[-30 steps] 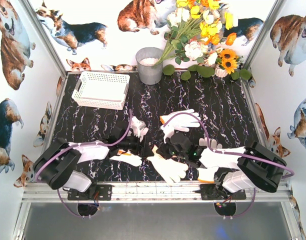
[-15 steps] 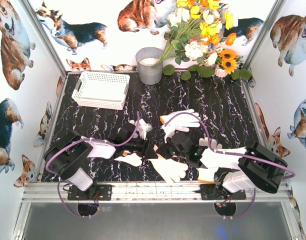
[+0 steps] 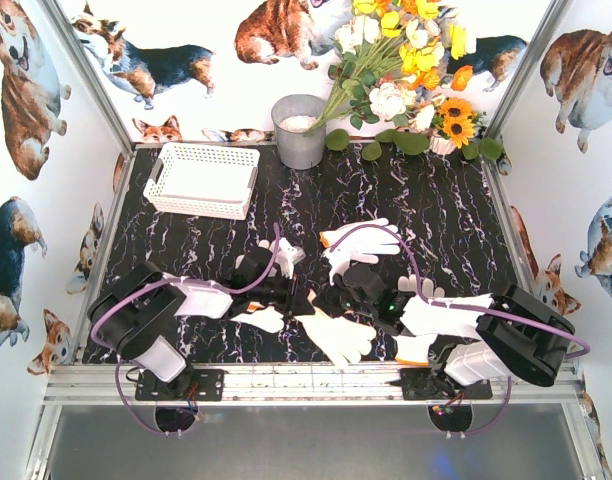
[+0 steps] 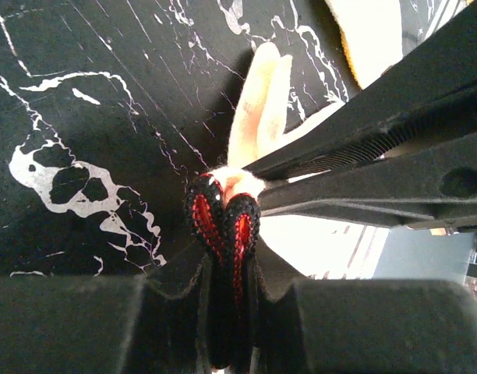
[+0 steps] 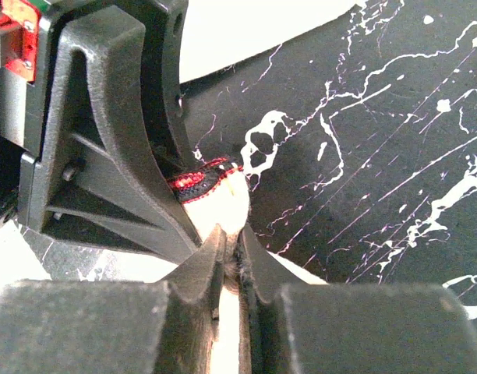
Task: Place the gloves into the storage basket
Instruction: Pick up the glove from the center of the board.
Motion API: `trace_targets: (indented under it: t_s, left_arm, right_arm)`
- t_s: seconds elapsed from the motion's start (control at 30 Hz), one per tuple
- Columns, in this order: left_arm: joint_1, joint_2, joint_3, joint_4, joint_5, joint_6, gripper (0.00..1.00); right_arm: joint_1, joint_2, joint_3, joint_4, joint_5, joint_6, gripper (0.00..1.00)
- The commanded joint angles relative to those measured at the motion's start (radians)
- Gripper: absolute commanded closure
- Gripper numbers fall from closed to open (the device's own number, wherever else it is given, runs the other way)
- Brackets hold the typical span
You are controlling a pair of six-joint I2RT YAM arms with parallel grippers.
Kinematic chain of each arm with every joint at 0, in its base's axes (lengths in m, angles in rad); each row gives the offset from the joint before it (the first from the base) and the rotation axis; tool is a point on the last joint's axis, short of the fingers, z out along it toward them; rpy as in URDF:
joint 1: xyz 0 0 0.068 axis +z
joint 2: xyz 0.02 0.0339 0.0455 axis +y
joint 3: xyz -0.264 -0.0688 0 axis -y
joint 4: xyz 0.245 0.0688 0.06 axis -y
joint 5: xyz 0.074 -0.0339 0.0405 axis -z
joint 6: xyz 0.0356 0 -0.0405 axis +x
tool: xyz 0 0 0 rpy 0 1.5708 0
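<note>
Together, the left jaws and right jaws pinch one white glove (image 4: pixel 258 109).

Table (image 3: pixel 456 215): I see a black top with white veins.
Far edge: white basket (image 3: pixel 201 180), grey bucket (image 3: pixel 299 130), flowers (image 3: pixel 411 100) (left to right).
Middle and near side: white gloves (image 3: pixel 338 340) lie scattered.

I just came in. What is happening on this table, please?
Both robot arms meet at one white glove near the front edge: the left gripper and the right gripper are each shut on it. Other gloves lie loose on the table. The storage basket at the far left holds no glove yet.
</note>
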Motion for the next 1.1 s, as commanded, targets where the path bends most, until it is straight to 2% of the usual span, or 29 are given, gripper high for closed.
trace_targets:
  t_s: [0.0,0.17,0.37,0.6,1.07]
  left_arm:
    - [-0.017,-0.074,0.003,-0.015,-0.109,-0.029,1.0]
    - [-0.02,-0.149,0.04,-0.147,-0.228,-0.053,1.0]
    - [-0.018,-0.214,0.195,-0.504,-0.385,0.003,1.0]
    - [0.013,-0.185,0.404,-0.752,-0.506,0.127,1.0]
    - [0.203,0.052,0.906,-1.081,-0.642,0.46,1.0]
  right_arm:
    - [-0.003,-0.031,0.03,0.005,0.008,0.004,0.85]
    - [-0.012,-0.147,0.048,-0.113,0.063,0.015,0.5]
    - [-0.03,-0.331,0.1,-0.347,0.177,-0.007,0.33]
    - [-0.055,-0.453,0.126,-0.515,0.297,-0.003,0.29]
    - [-0.055,-0.57,0.026,-0.523,0.29,0.125,0.29]
